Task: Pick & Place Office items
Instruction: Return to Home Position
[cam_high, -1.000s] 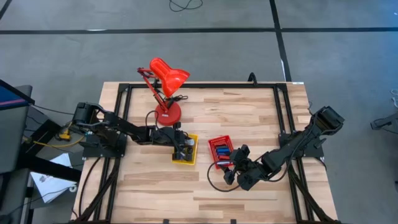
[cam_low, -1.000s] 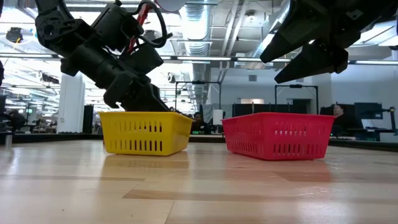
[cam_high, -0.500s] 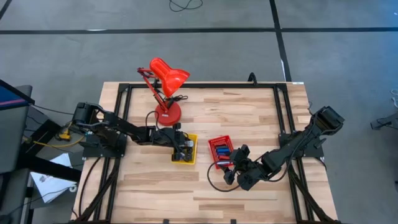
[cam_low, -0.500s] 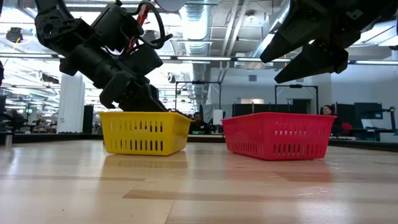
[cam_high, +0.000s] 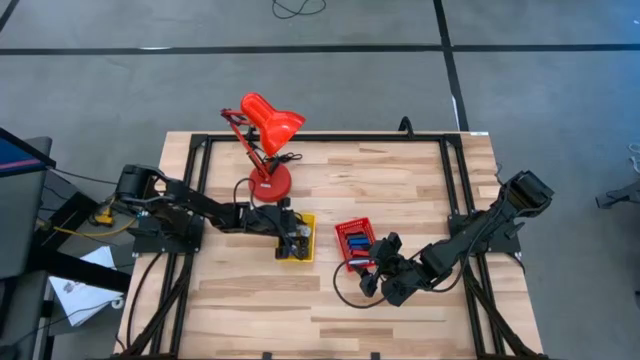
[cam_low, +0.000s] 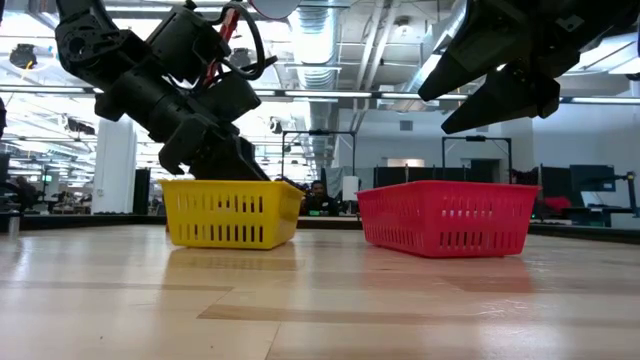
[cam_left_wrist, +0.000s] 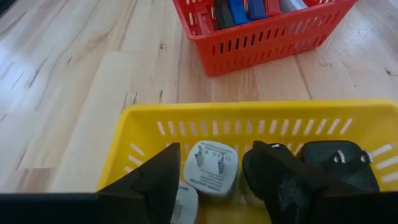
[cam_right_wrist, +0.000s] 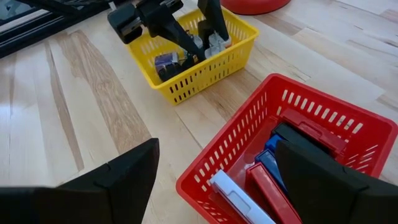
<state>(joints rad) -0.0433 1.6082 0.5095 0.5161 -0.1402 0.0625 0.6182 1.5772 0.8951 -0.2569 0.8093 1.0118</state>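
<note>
My left gripper reaches down into the yellow basket, open. Its fingers stand on either side of a white plug adapter that lies on the basket floor; I cannot tell whether they touch it. Black adapters and another white one lie beside it. The red basket holds flat blue, red and white pieces. My right gripper hangs open over that basket's near side, holding nothing.
A red desk lamp stands on the table just behind the yellow basket. The red basket sits a short way to its right. A dark cable loops above the wood near my right gripper. Bare wood lies along the near edge.
The yellow basket's side nearest the red basket has drawn back a little toward my left gripper in the low view. Both arms have stayed where they were.
</note>
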